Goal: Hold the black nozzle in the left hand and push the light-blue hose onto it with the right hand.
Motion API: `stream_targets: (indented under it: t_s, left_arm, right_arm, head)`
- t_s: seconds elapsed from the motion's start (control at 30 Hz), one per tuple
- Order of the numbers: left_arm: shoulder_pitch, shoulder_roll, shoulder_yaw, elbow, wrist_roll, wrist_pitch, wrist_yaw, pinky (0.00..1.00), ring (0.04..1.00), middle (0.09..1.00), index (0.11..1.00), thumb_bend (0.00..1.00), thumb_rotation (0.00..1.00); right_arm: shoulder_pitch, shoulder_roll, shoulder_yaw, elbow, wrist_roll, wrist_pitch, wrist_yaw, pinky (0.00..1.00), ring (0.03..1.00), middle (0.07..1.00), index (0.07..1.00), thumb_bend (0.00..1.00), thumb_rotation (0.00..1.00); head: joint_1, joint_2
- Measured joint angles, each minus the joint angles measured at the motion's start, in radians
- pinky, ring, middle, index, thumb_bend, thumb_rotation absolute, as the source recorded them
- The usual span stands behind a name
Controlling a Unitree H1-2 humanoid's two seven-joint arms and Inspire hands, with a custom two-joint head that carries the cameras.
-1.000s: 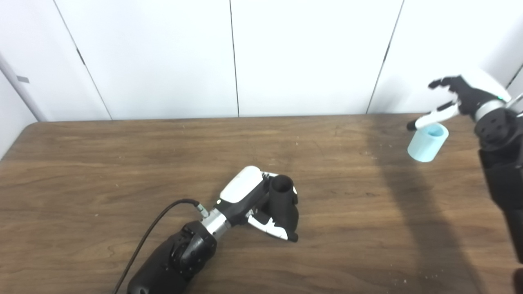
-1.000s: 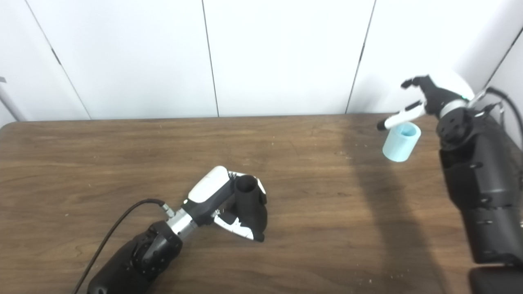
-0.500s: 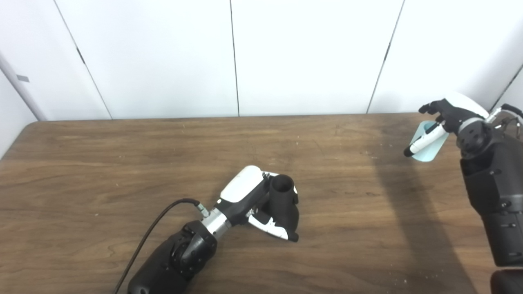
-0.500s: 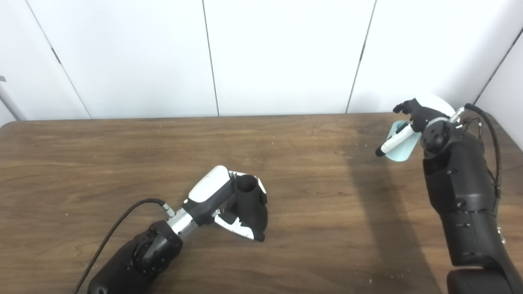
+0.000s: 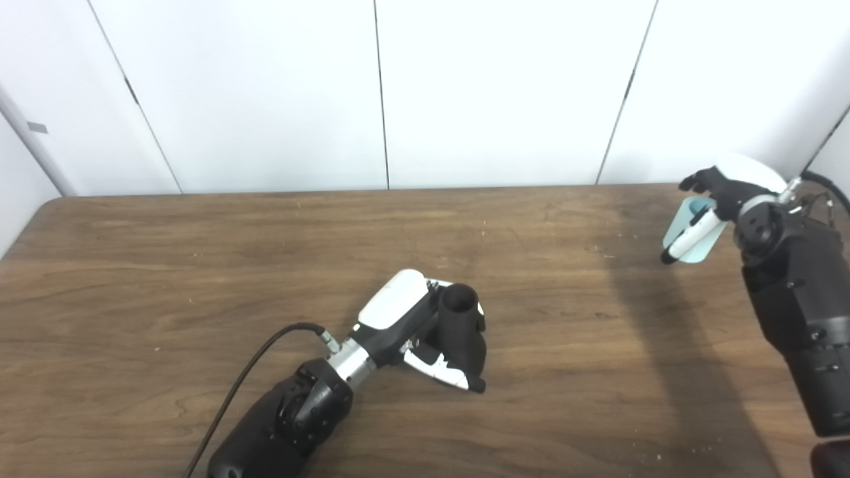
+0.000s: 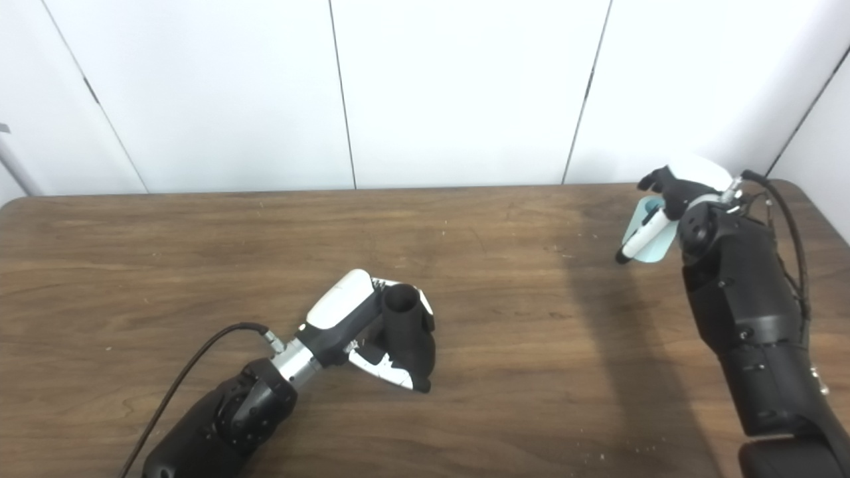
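While the left hand (image 5: 412, 325) is sitting near the lower middle of the frame, it's got its fingers wrapped around the black nozzle (image 5: 460, 328), so that one's properly gripped. The nozzle is standing more or less upright on the wooden table (image 5: 199, 265), round open mouth pointing up, wider base down near the tabletop. You can see the white thumb curling across the front of the nozzle's base and the white back of the hand leaning in from the left of it. A black cable (image 5: 246, 378) is looping off the wrist toward the bottom edge.

Over at the far right of the frame, the right hand (image 5: 714, 199) is hovering right at the light-blue hose (image 5: 690, 232), which is really just a short stubby tube piece. Fingers are curling over the top of it and one white finger is lying diagonally across its front, pointing down-left. It looks like the hand is closing around the hose, but honestly I can't tell whether it's actually clamped on it or just draped against it, since most of the hose is hiding behind the fingers and wrist.

So the two parts are sitting well apart, nozzle lower center, hose upper right near the table's back edge. White wall panels (image 5: 498, 93) are filling the whole top of the picture.
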Motion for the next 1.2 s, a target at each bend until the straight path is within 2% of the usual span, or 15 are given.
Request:
stream_targets:
  t_s: [0.03,0.07,0.13,0.2,0.47,0.8,0.93,1.0,1.03,1.13,1.2]
  left_arm:
    - [0.0,0.0,0.0,0.0,0.0,0.0,0.0,0.47,0.488,0.392,0.358,0.76,0.3]
    - [0.0,0.0,0.0,0.0,0.0,0.0,0.0,0.47,0.488,0.393,0.356,0.76,0.3]
    - [0.0,0.0,0.0,-0.002,0.0,0.001,-0.001,0.47,0.489,0.393,0.352,0.76,0.3]
    - [0.0,0.0,0.0,-0.002,0.0,0.001,-0.001,0.47,0.488,0.393,0.351,0.76,0.3]
    - [0.0,0.0,0.0,-0.003,0.0,0.001,-0.002,0.47,0.488,0.394,0.363,0.76,0.3]
    - [0.001,0.001,0.0,-0.004,0.0,0.001,-0.003,0.47,0.488,0.395,0.362,0.76,0.3]
    - [0.003,0.002,0.0,-0.007,0.0,0.001,-0.003,0.47,0.487,0.396,0.37,0.76,0.3]
    - [0.004,0.003,0.0,-0.009,-0.001,0.001,-0.003,0.47,0.488,0.397,0.371,0.76,0.3]
    - [0.004,0.003,0.0,-0.009,-0.001,0.001,-0.003,0.47,0.488,0.397,0.371,0.76,0.3]
    - [0.003,0.002,0.0,-0.009,-0.001,0.001,-0.007,0.47,0.486,0.397,0.371,0.76,0.3]
    - [0.003,0.002,0.0,-0.009,-0.001,0.001,-0.008,0.47,0.485,0.398,0.37,0.76,0.3]
  right_arm:
    - [0.0,-0.003,0.008,0.0,0.0,0.0,-0.011,0.09,0.154,0.243,0.676,0.93,0.0]
    - [0.0,-0.005,0.016,0.0,0.0,0.0,-0.018,0.07,0.146,0.246,0.582,0.73,0.06]
    - [0.0,-0.016,0.047,-0.003,-0.004,0.0,-0.022,0.05,0.146,0.252,0.502,0.57,0.11]
    - [0.001,-0.021,0.069,-0.005,-0.007,0.0,-0.022,0.05,0.146,0.249,0.488,0.53,0.11]
    - [0.001,-0.028,0.092,-0.013,-0.024,0.0,0.006,0.06,0.144,0.242,0.487,0.51,0.11]
    - [0.001,-0.03,0.05,-0.058,-0.01,0.0,0.115,0.1,0.186,0.304,0.488,0.52,0.12]
    - [0.006,-0.016,0.027,-0.174,-0.019,0.0,0.198,0.12,0.204,0.325,0.488,0.52,0.12]
    - [0.007,-0.001,0.023,-0.283,-0.019,0.001,0.233,0.13,0.213,0.441,0.486,0.53,0.02]
    - [0.007,0.007,0.024,-0.337,-0.013,0.001,0.241,0.13,0.213,0.456,0.486,0.53,0.01]
    - [0.005,0.028,0.039,-0.482,0.033,-0.004,0.245,0.13,0.22,0.471,0.483,0.53,0.0]
    - [0.002,0.039,0.047,-0.541,0.068,-0.007,0.25,0.14,0.234,0.414,0.512,0.52,0.0]
  head:
    - [0.0,0.0]
    - [0.0,0.003]
    - [0.0,0.005]
    - [0.002,0.005]
    - [0.0,0.009]
    - [0.006,0.014]
    - [0.006,0.017]
    - [0.005,0.017]
    - [0.005,0.018]
    - [0.005,0.015]
    - [0.005,0.014]
